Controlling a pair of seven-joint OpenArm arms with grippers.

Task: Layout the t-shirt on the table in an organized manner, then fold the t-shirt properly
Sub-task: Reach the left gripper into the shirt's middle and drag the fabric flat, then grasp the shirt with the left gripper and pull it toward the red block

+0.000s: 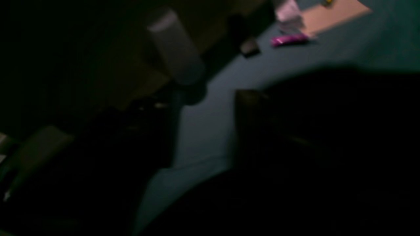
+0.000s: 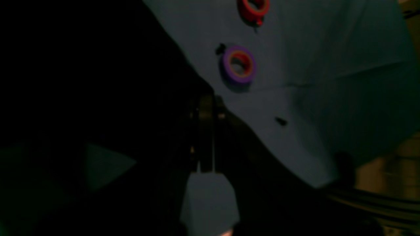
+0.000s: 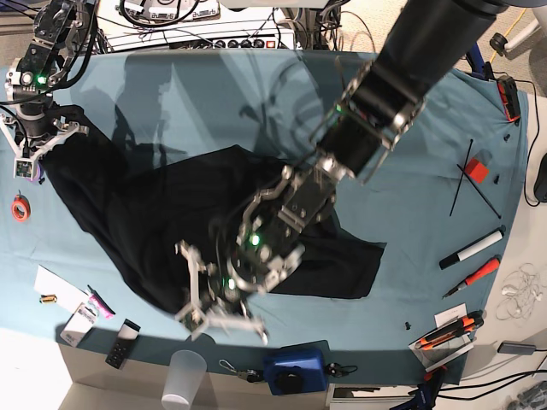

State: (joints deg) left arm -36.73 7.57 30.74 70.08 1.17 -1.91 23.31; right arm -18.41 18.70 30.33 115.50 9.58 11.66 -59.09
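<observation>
The black t-shirt (image 3: 154,222) lies crumpled across the left and middle of the teal table (image 3: 214,102); no print shows. My right gripper (image 3: 36,145) is at the table's far left edge, shut on a corner of the t-shirt. In the right wrist view its fingers (image 2: 206,131) are pressed together in black cloth (image 2: 98,82). My left gripper (image 3: 214,312) hovers at the t-shirt's front edge with its fingers partly open. In the left wrist view bare table (image 1: 203,131) shows between them, with dark cloth (image 1: 262,206) below.
A red tape roll (image 3: 20,207) and a purple tape roll (image 2: 238,64) lie by the right gripper. A pink packet (image 3: 101,305), a black remote (image 3: 124,342), a plastic cup (image 3: 184,376) and a blue device (image 3: 295,369) line the front edge. Markers (image 3: 470,249) lie at the right.
</observation>
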